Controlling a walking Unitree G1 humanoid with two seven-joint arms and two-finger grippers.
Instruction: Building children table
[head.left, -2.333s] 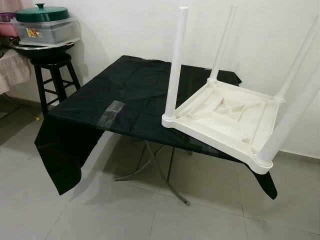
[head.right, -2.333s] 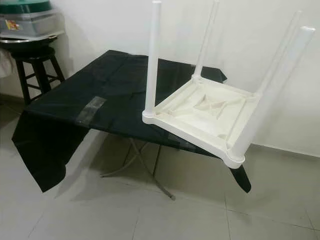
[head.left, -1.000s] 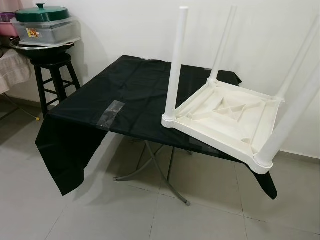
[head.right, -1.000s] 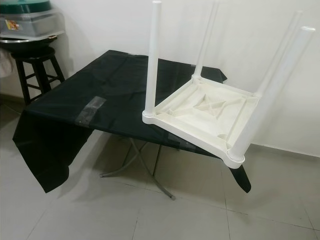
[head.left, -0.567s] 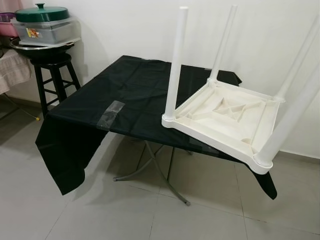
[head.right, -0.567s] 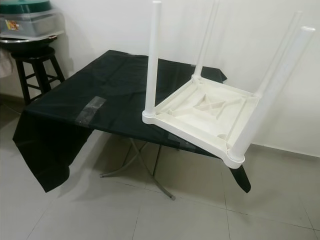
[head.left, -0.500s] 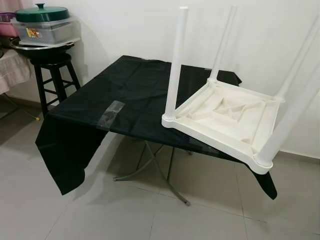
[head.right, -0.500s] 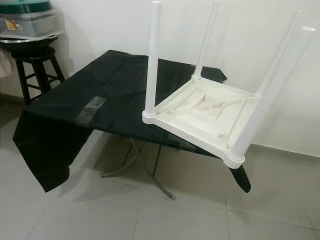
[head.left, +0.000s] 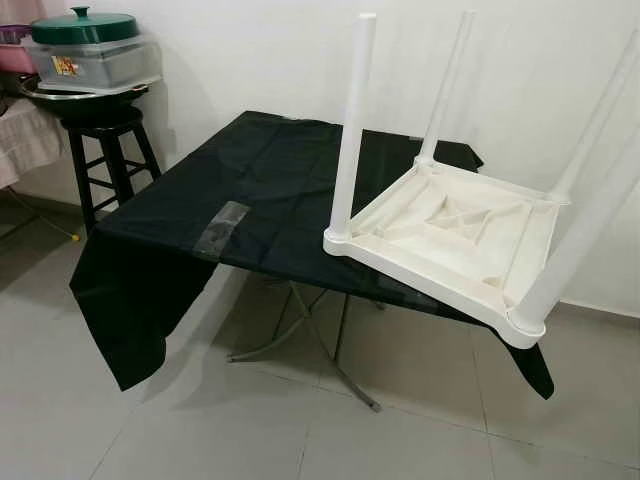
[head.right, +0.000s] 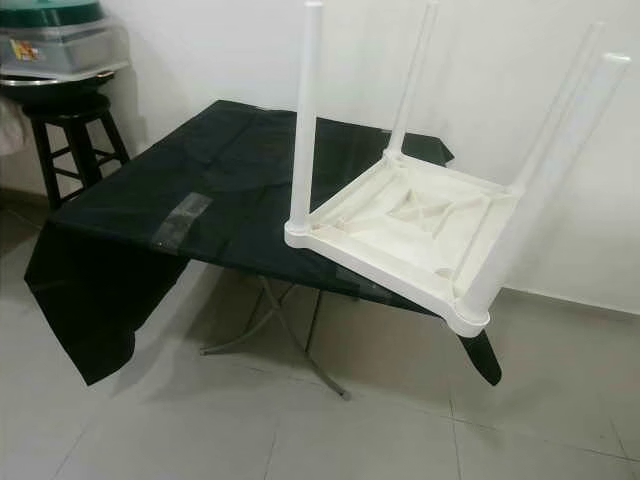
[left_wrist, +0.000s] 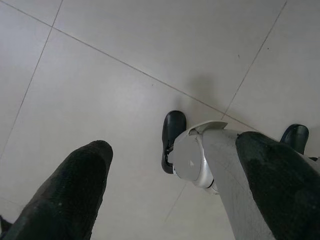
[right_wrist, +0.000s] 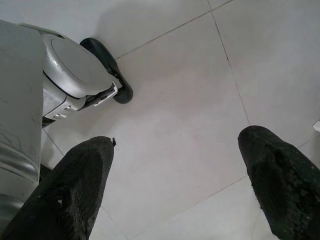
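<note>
A white plastic children table (head.left: 455, 245) lies upside down on the right part of a larger table (head.left: 250, 190) draped in a black cloth, its four legs pointing up. Its near corner juts past the black table's front edge, over the tiled floor (head.left: 200, 430). A strip of clear tape (head.left: 220, 230) sits on the black cloth to the left of the white piece. Thin metal legs (head.left: 310, 345) show beneath the cloth. At the far left a dark stool (head.left: 105, 150) carries a clear container with a green lid (head.left: 85, 45).

Both arms hang low over the floor. The left end effector (left_wrist: 172, 200) is released, its two black fingers spread wide with nothing between them, above the robot's foot (left_wrist: 172, 132). The right end effector (right_wrist: 182, 192) is likewise spread and grasping nothing
</note>
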